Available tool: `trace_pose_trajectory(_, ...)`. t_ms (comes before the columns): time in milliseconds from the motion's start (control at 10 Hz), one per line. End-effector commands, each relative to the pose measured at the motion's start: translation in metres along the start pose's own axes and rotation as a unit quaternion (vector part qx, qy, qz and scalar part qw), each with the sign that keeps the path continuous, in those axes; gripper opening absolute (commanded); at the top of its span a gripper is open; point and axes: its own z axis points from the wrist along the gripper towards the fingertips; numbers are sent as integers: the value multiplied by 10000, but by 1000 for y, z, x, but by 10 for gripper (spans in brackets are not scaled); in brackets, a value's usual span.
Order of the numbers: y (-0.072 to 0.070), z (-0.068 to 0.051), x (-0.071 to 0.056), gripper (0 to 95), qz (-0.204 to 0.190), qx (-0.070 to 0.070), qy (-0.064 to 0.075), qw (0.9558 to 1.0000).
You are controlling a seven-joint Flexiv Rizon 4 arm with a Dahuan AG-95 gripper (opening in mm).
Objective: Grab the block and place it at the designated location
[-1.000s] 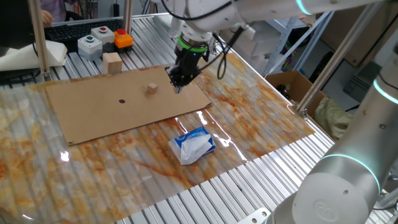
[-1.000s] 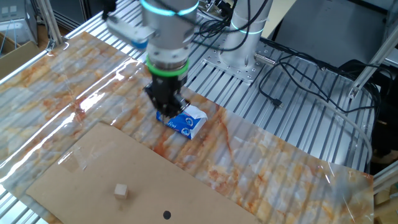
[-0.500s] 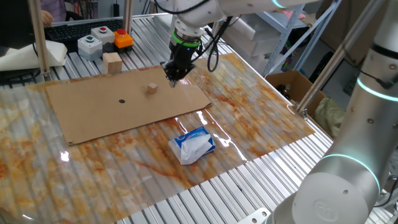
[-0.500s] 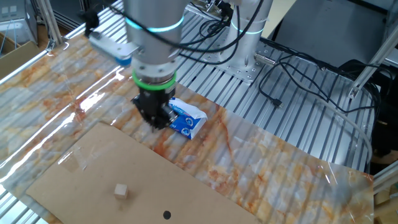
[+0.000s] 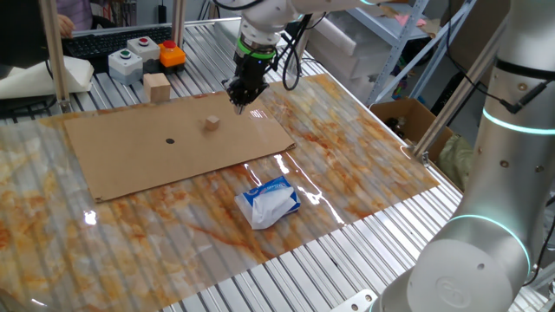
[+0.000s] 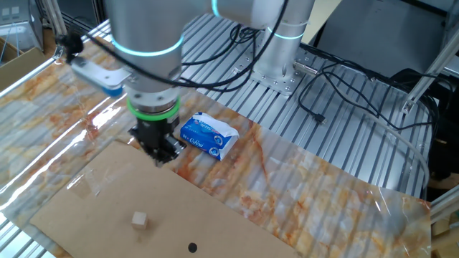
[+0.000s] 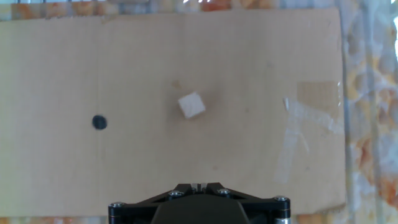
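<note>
Since 1 second ago the hand (image 5: 238, 97) has travelled from above the tissue pack (image 6: 209, 135) toward the far edge of the cardboard sheet (image 5: 139, 156); in the other fixed view it has slid off the pack, which now shows in full, and hangs over the sheet's corner. Block and dot lie where they lay before.

The block (image 5: 211, 124) sits on the cardboard, untouched, well apart from the hand (image 6: 158, 149). In the hand view the block (image 7: 191, 105) lies near the middle of the sheet, turned slightly askew, with the black dot (image 7: 99, 122) well to its left. The dot (image 5: 170, 140) is bare, the block (image 6: 140, 221) not on it.

The hand is closed, though in both fixed views the fingers blur into 1 dark mass.

The larger wooden block (image 5: 157, 87) stands on the tabletop (image 5: 347, 173) just beyond the cardboard, near the button boxes (image 5: 143, 52). In the other fixed view the dot (image 6: 192, 248) sits close to the bottom edge, and the cardboard is cut off there
</note>
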Motion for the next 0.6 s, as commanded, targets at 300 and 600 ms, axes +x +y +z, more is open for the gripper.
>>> trace_pose_trajectory(300,0,-1,1,0,-146,15,-16,9999)
trace_pose_trajectory(600,0,-1,1,0,273,-115,-3,9996)
